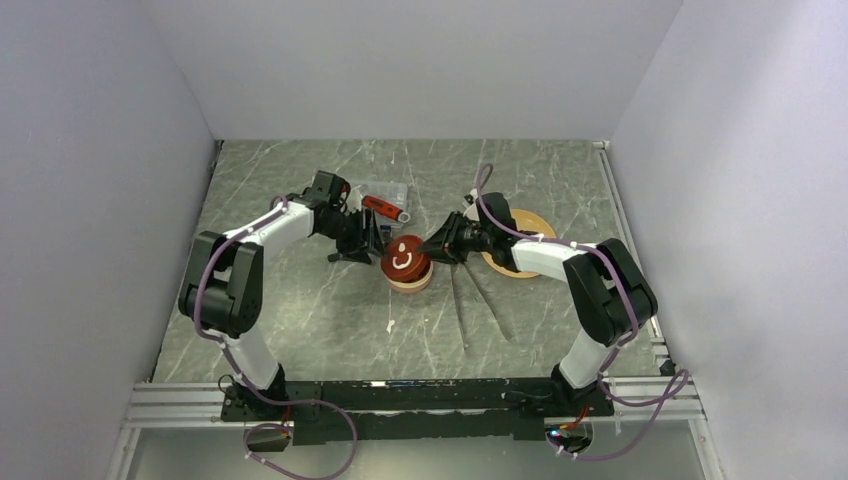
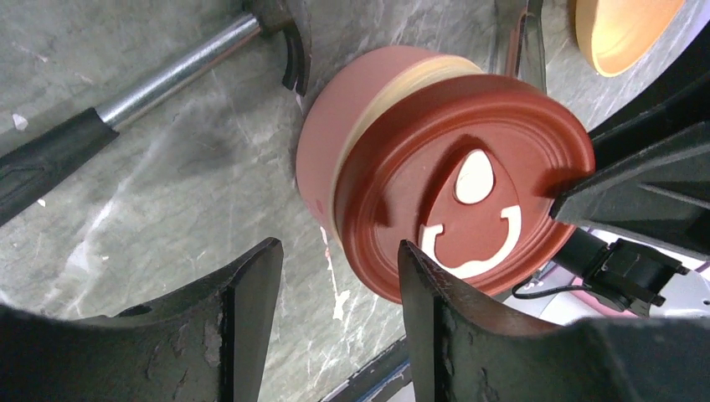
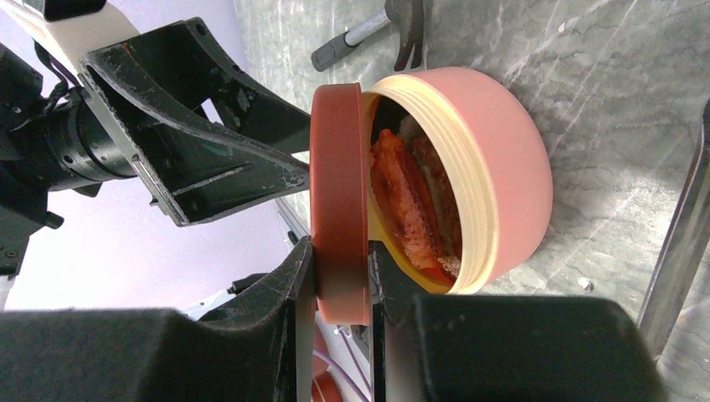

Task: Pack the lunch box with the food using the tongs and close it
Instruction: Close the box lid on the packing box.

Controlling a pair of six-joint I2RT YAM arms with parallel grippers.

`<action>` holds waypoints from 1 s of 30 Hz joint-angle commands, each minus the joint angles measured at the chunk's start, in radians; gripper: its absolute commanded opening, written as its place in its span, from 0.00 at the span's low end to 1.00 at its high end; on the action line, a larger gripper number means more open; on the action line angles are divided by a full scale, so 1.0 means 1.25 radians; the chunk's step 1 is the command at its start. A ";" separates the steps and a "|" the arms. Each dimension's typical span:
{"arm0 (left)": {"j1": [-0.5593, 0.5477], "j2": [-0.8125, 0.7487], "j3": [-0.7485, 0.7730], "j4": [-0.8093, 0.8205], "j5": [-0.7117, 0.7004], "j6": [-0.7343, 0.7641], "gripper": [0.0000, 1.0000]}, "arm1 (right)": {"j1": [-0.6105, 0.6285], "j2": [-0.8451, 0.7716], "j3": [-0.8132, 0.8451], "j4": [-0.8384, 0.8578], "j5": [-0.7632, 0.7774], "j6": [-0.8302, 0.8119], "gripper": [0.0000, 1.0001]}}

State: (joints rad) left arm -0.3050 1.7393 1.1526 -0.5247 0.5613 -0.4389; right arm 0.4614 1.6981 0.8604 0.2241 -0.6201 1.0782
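Observation:
The lunch box (image 1: 412,281) stands mid-table, its pink wall (image 3: 502,167) and cream threaded rim showing. Its dark red lid (image 1: 405,259) with the white mark (image 2: 473,218) sits tilted over the mouth. My right gripper (image 3: 342,276) is shut on the lid's rim. Through the gap I see brown and orange-red food (image 3: 410,201) inside. My left gripper (image 2: 339,276) is open just left of the tub, with nothing between its fingers and one finger (image 2: 427,293) beside the lid's edge. The tongs (image 1: 475,300) lie on the table right of the tub.
A black-handled hammer (image 2: 151,92) lies beside the tub on the far side. A yellow plate (image 1: 525,240) sits under the right arm. A clear case with a red tool (image 1: 385,202) is behind the left gripper. Walls close in the table.

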 commanded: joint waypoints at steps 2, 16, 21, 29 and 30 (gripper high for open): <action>-0.042 0.035 0.061 -0.010 -0.051 0.015 0.57 | -0.008 -0.004 -0.015 -0.014 0.004 -0.021 0.07; -0.065 0.074 0.074 -0.031 -0.123 0.053 0.51 | -0.010 -0.095 0.035 -0.200 0.104 -0.145 0.59; -0.065 0.063 0.071 -0.022 -0.111 0.050 0.53 | -0.007 -0.132 0.057 -0.285 0.181 -0.218 0.61; -0.065 0.011 0.053 0.010 -0.090 0.066 0.62 | 0.065 -0.128 0.130 -0.421 0.332 -0.314 0.62; -0.065 0.012 0.053 0.012 -0.084 0.065 0.62 | 0.073 -0.123 0.140 -0.426 0.350 -0.317 0.62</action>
State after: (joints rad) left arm -0.3813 1.8099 1.2278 -0.5400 0.4461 -0.3809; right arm 0.5076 1.5558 0.9646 -0.2279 -0.3084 0.7525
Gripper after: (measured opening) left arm 0.616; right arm 0.620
